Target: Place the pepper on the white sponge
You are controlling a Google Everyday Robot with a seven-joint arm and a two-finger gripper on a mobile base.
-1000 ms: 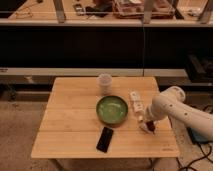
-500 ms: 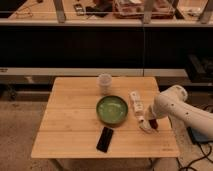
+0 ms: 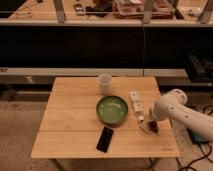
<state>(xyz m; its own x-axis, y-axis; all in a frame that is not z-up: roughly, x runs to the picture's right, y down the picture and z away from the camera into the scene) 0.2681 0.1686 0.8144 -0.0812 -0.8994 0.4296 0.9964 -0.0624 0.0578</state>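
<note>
wooden table (image 3: 75, 130) with green bowl (image 3: 112, 109) at centre. the gripper (image 3: 149, 124) sits low at the right near edge, beside the white sponge (image 3: 145, 127), the pepper (image 3: 154, 126) at its tips; claw state: cannot tell.

Green bowl (image 3: 112, 109), black phone (image 3: 105, 139), white cup (image 3: 105, 82), dark red pepper (image 3: 154, 127) by gripper (image 3: 150, 125).

green bowl (image 3: 112, 109) table centre | black phone (image 3: 105, 139) near front | white cup (image 3: 104, 83) behind
</note>
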